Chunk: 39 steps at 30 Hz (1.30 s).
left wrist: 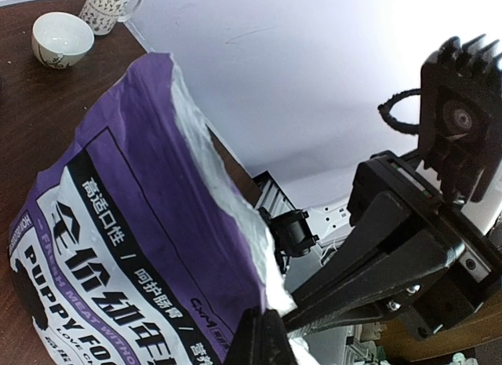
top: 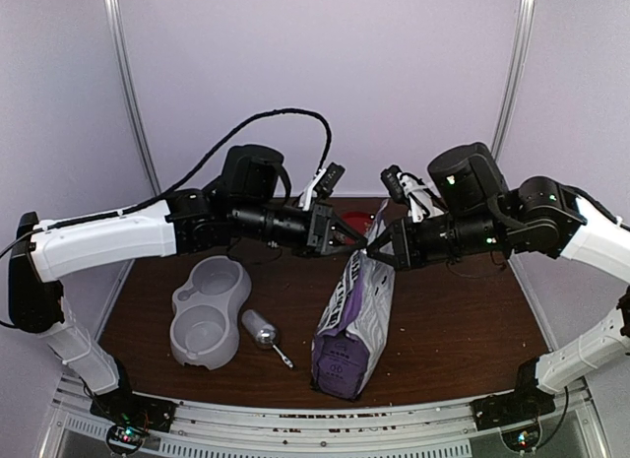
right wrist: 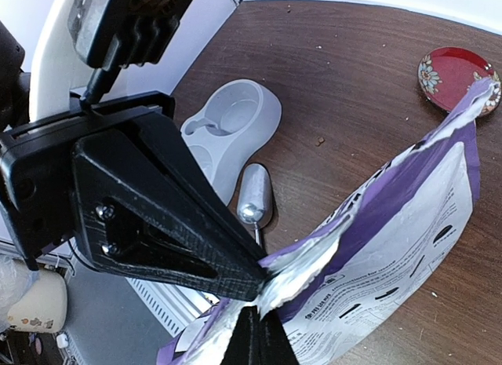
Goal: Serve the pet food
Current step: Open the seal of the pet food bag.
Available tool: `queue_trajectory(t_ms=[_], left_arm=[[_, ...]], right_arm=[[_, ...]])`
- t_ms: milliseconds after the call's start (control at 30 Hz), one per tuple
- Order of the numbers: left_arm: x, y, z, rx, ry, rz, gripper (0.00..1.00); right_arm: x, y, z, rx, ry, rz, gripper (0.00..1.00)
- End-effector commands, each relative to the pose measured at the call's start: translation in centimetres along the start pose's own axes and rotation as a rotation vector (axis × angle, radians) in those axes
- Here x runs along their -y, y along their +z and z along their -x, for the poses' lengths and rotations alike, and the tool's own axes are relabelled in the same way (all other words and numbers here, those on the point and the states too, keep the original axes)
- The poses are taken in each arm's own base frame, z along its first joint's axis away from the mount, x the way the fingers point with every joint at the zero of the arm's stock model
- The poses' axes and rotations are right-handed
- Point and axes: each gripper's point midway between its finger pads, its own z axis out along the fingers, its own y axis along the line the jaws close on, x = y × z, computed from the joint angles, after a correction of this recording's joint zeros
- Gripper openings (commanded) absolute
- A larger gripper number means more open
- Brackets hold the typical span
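A purple and white printed bag [top: 354, 315] stands upright in the middle of the brown table. Its top edge is torn and ragged, with a silver lining showing [right wrist: 329, 247]. My left gripper [top: 358, 242] is shut on the top edge of the bag [left wrist: 149, 224], and its fingertips [left wrist: 265, 327] pinch the torn edge. From the other side, my right gripper [top: 373, 249] is shut on the same spot [right wrist: 256, 327], tip to tip with the left gripper [right wrist: 172, 216]. The pet food is hidden.
A grey double bowl [top: 209, 310] lies left of the bag, with a metal scoop [top: 264, 332] between the two. A red plate [right wrist: 456, 71] sits behind the bag. A white bowl [left wrist: 61, 37] and a patterned mug [left wrist: 110, 5] stand further off.
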Motion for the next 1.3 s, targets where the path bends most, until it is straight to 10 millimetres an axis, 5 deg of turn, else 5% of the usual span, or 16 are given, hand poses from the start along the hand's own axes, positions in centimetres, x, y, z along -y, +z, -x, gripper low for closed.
queue_trajectory(t_ms=[0, 600, 933, 1133, 1267], left_arm=[[0.6, -2.1, 0.4, -0.005, 0.032, 0.049, 0.00], [-1.5, -3.3, 0.5, -0.001, 0.083, 0.264, 0.00], [1.0, -2.5, 0.5, -0.011, 0.111, 0.146, 0.00], [2.0, -1.5, 0.0, -0.031, 0.118, 0.099, 0.00], [2.1, -1.1, -0.2, -0.031, 0.119, 0.085, 0.00]], right_arm=[[6.7, -1.6, -0.8, -0.024, -0.055, -0.321, 0.00], [8.2, -2.3, -1.6, -0.086, -0.081, -0.443, 0.00], [4.4, -2.4, 1.2, 0.048, -0.033, -0.250, 0.00], [1.6, -2.8, 2.9, 0.100, -0.017, -0.116, 0.35], [1.3, -3.2, 3.4, 0.111, -0.024, -0.110, 0.47]])
